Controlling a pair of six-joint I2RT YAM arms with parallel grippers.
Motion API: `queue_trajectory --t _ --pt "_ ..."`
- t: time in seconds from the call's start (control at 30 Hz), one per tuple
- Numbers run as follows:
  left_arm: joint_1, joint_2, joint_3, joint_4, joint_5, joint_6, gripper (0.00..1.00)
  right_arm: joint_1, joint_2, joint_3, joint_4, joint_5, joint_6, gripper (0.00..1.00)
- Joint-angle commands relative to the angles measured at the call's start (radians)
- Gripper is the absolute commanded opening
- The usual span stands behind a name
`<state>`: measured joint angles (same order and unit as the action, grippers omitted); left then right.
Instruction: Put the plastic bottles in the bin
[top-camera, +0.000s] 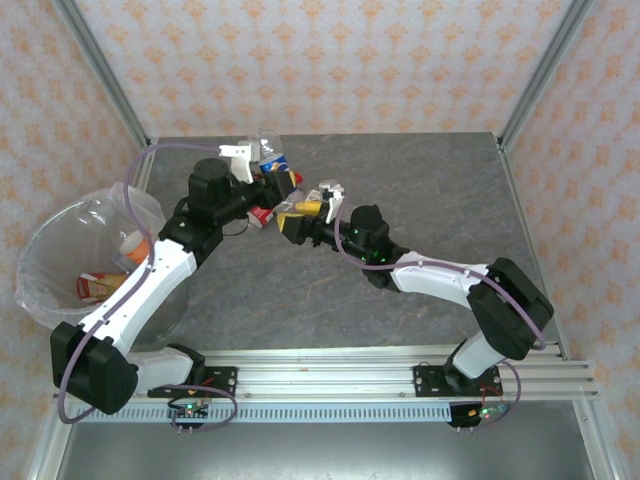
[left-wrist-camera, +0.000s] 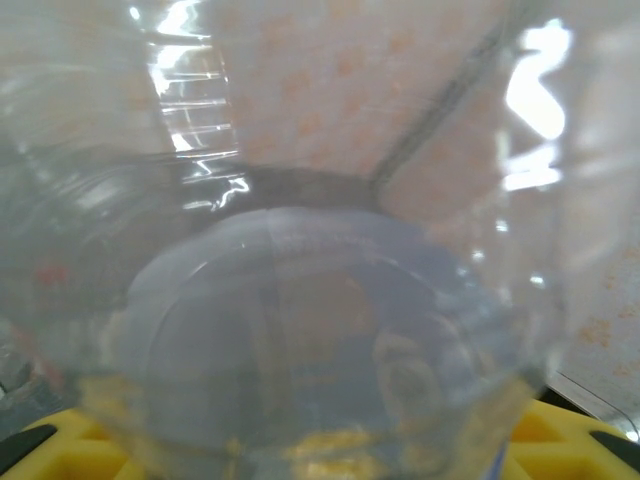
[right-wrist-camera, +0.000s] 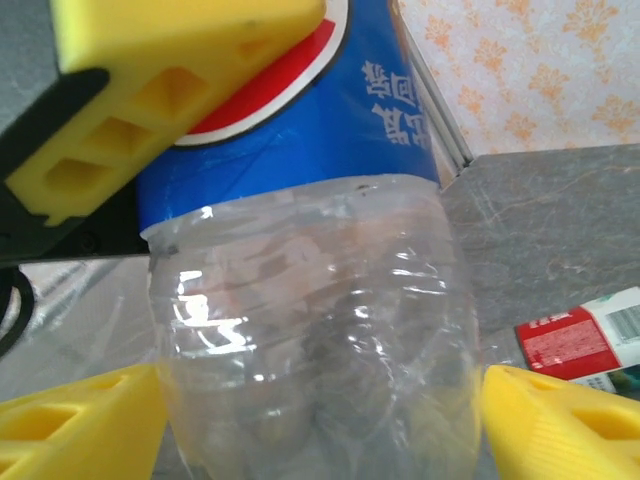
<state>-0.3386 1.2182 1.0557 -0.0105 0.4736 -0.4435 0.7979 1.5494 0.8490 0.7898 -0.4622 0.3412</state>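
Grey table (top-camera: 420, 180) | clear blue-labelled bottle (right-wrist-camera: 300, 330) clamped in left pincer (top-camera: 275, 172) | right pincer (right-wrist-camera: 320, 420) flanks it, grip unclear

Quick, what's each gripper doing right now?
Left gripper: shut on the blue-label bottle.
Right gripper: open, jaws spread either side of that bottle's clear end.

Overhead view looks down; both wrist views crowd one bottle (right-wrist-camera: 300, 330).
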Motion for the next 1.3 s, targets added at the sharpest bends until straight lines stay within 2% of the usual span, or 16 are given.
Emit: queue_trajectory --t 0.0,0.13,0.3,0.43,0.57,0.77,1.03,1.27 --pt "0.000 -0.044 -0.001 -0.046 -0.098 0.023 0.50 0.000 -0.035 0.014 -0.035 0.041 -0.099 0.88" --pt "0.001 -0.079 0.029 -0.120 -0.171 0.038 0.50 0.001 -0.089 -0.005 -0.111 0.170 -0.163 0.99" --pt "0.001 -0.116 0.077 -0.248 -0.279 0.086 0.50 0.000 -0.121 -0.041 -0.150 0.374 -0.199 0.99" --pt "0.001 -0.139 0.108 -0.321 -0.356 0.107 0.50 0.000 -0.118 -0.045 -0.185 0.528 -0.104 0.99" --pt "0.001 -0.157 0.171 -0.434 -0.489 0.137 0.50 0.000 -0.107 -0.052 -0.213 0.648 -0.025 0.99" --pt "0.001 -0.150 0.296 -0.613 -0.636 0.181 0.50 -0.006 -0.093 -0.058 -0.239 0.693 0.015 0.99" --pt "0.001 -0.163 0.452 -0.781 -0.811 0.209 0.50 -0.031 -0.100 -0.064 -0.256 0.681 0.047 0.99" --pt "0.003 -0.186 0.521 -0.870 -1.096 0.292 0.51 -0.052 -0.100 -0.074 -0.262 0.676 0.078 0.99"
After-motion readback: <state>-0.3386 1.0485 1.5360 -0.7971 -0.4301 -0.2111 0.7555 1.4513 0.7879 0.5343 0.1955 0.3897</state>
